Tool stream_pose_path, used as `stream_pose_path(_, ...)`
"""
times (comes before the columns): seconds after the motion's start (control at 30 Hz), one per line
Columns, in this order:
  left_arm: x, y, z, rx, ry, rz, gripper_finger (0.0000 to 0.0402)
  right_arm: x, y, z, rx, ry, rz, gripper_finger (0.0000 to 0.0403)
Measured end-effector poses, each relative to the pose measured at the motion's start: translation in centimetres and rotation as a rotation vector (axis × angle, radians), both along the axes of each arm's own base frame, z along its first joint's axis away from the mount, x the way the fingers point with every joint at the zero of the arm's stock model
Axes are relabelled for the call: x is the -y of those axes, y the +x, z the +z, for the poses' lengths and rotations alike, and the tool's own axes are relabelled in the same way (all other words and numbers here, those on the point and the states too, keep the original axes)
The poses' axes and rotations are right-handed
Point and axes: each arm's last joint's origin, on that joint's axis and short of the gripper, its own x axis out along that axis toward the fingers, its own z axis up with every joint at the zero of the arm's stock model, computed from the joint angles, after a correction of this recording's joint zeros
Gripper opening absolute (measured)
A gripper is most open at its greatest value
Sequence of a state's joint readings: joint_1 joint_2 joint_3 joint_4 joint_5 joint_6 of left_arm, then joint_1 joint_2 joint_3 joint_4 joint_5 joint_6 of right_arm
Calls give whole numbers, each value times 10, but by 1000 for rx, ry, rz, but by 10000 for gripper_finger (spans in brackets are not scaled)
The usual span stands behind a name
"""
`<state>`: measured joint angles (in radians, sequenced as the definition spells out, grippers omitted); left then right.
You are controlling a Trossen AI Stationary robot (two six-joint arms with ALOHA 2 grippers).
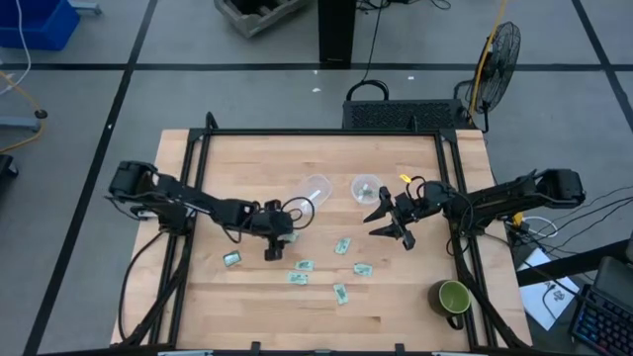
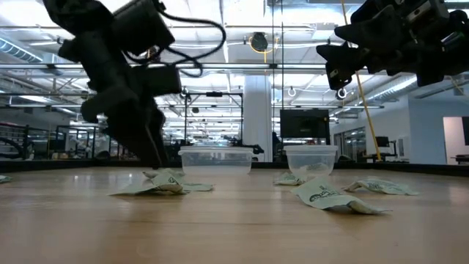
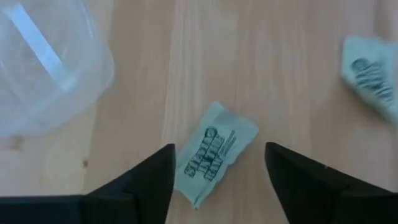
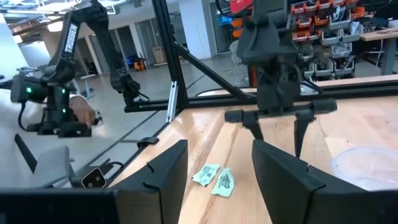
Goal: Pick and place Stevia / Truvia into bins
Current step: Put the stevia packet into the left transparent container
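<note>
Several pale green and white sachets lie flat on the wooden table [image 1: 247, 307]. One sachet [image 3: 214, 155] lies between the open fingers of my left gripper [image 3: 219, 149], which points down at it just above the table [image 1: 274, 247]; I see no touch. Other sachets [image 1: 342, 245] [image 1: 232, 258] are scattered nearby. Two clear cups [image 1: 315, 190] [image 1: 368, 188] stand farther back, one close to my left gripper [image 3: 43, 68]. My right gripper [image 1: 394, 225] hangs open and raised [image 2: 344, 70], right of the cups.
A green mug [image 1: 453, 299] stands near the table's near right corner. A black frame [image 1: 316, 133] runs around the table's edges. In the right wrist view, a person's hand [image 4: 81, 115] shows beyond the table. Bare wood lies along the near edge.
</note>
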<state>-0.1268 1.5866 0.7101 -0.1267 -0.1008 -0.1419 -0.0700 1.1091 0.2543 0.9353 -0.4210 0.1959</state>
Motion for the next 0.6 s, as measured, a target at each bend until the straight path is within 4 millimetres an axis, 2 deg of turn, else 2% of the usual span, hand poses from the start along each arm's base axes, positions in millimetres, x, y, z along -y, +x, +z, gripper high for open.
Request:
stream_pose_path(0.17, 1, 4, -16, -42, -6, 19, 272, 0, 0, 0, -5, 1, 0, 173)
stream_pose_path(0.3, 1, 6, -20, -46, 7, 25, 259, 0, 0, -1, -5, 1, 0, 173)
stream_pose_path(0.4, 1, 6, -20, -43, 15, 28, 223, 0, 0, -1, -5, 1, 0, 173)
stream_pose_path(0.6, 1, 6, -21, -49, -4, 19, 119, 0, 0, -1, -5, 0, 0, 173)
